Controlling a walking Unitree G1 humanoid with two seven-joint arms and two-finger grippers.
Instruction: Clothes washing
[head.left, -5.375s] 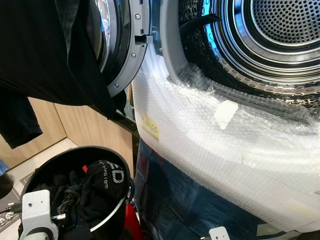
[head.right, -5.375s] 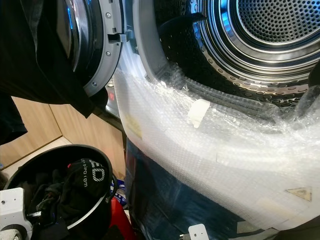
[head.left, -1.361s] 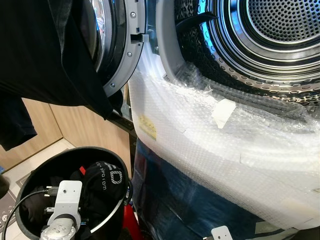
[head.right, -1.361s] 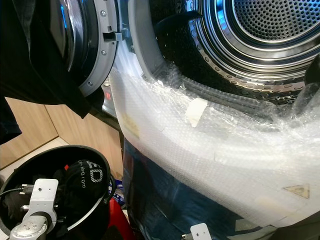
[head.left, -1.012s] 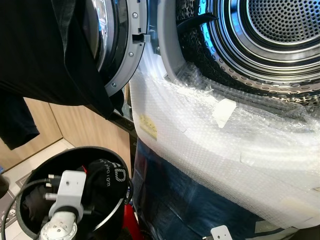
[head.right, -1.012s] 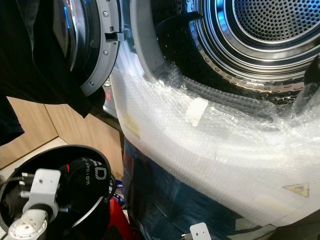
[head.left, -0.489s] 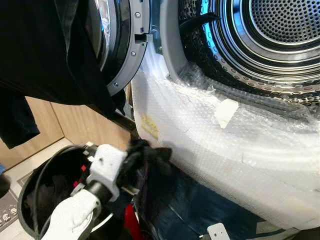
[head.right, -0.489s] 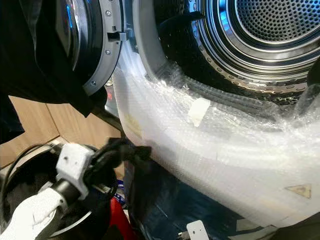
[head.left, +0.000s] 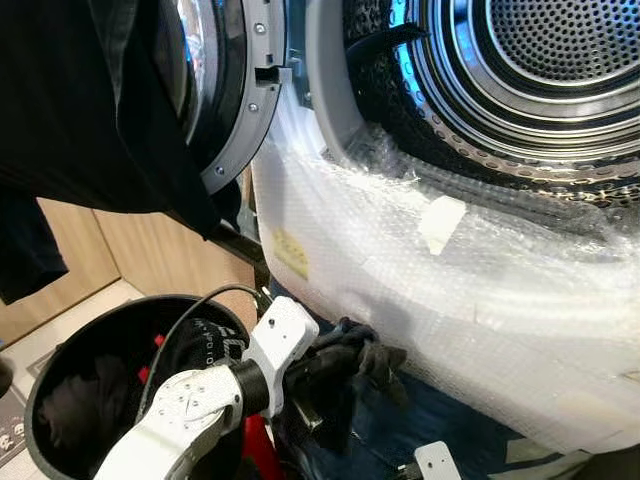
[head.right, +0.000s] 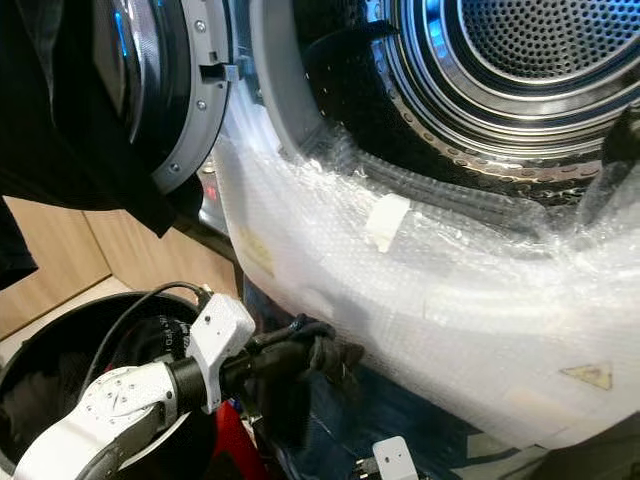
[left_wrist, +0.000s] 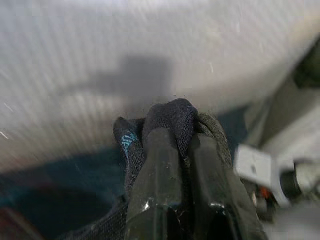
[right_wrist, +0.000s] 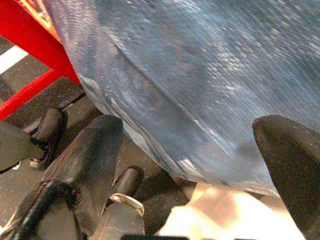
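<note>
Dark garment (head.left: 350, 360): a small bunched item, possibly a sock, is clamped between the two black fingers (left_wrist: 160, 185) of the left hand (left_wrist: 176, 150). In the left wrist view the fabric wraps over and between both fingertips, with a spot of teal thread on one fold. The item hangs in the air just in front of the bubble-wrap padding (head.left: 420, 270) taped over the lower front of the washing machine, below the drum (head.left: 540, 80) opening and above and beside the black laundry bucket (head.left: 60, 340). More dark clothing (head.left: 70, 410) lies inside that bucket. Another dark cloth (head.left: 90, 120) hangs over the open machine door (head.left: 235, 110).

Current step, as judged: transfer of one item from the bucket to the drum. The pick appears complete; the item is clear of the bucket rim but well below the door opening.

Next move, as judged: raise the left hand up past the padded front, carry the item over the grey door seal (head.left: 330, 90) and into the drum, then part the fingers to drop it. The trailing end of the fabric could drag on the bubble wrap, so lift height matters.

Right hand (right_wrist: 190, 165): its fingers stand wide apart and grip nothing. It points at blue sheeting (right_wrist: 190, 65) low on the machine front, near a red frame (right_wrist: 35, 50).
</note>
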